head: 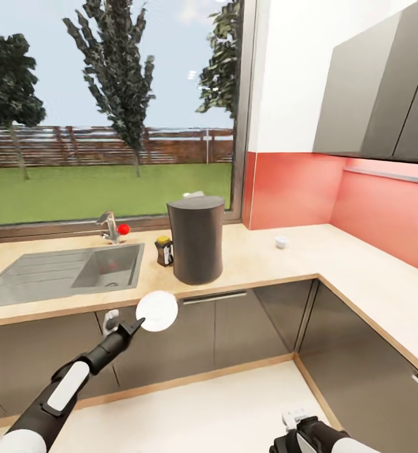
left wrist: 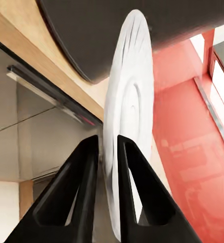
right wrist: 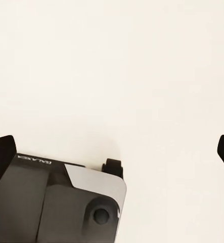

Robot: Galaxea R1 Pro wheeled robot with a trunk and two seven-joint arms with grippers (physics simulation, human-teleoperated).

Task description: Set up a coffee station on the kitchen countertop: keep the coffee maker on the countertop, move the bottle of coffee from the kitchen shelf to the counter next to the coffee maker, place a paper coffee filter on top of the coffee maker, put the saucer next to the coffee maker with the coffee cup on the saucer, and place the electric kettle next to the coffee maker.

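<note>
Saucer (head: 157, 311) is riding clamped edge-on in the left gripper (head: 137, 324) below the coffee maker (head: 196, 239), needing levelling before landing beside it.

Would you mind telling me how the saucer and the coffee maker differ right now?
The saucer is white, thin and flat; the coffee maker is a dark, tall cylinder. The saucer is gripped at its rim by the left gripper, on edge in front of the cabinets; the coffee maker stands upright on the countertop. Both are round.
</note>
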